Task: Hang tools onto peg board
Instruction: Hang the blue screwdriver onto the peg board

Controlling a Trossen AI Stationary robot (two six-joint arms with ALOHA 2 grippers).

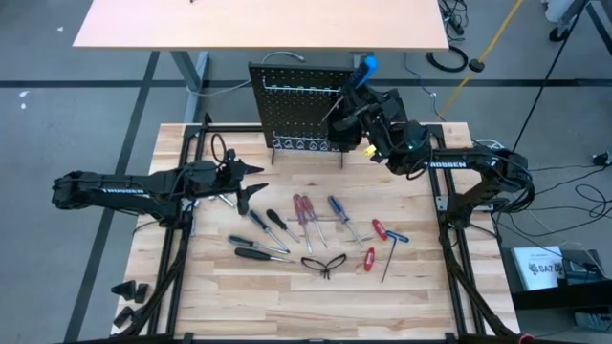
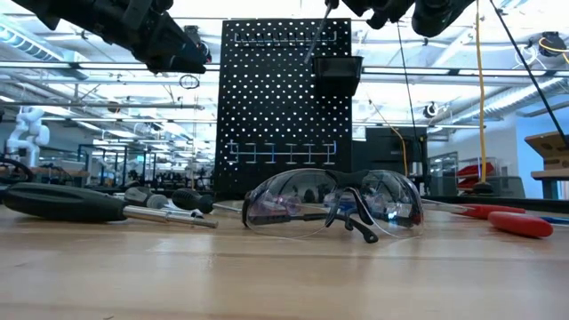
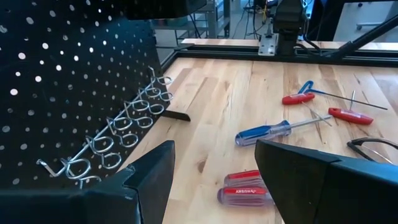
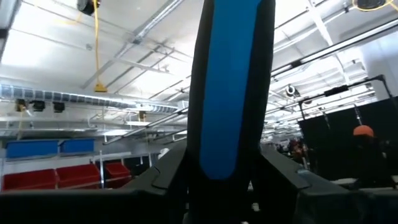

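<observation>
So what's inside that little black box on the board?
A screwdriver's metal shaft pokes down toward the black box, held by the right gripper. The box's walls hide whatever is inside.

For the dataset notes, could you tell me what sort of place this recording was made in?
Probably a robotics lab or workshop in an open industrial hall. The wooden table stands on a grey floor with taped lines, the ceiling shows bare beams and ducts, and a pale robot stands in the background.

Dark jointed arms, white lettering, black cables
</observation>
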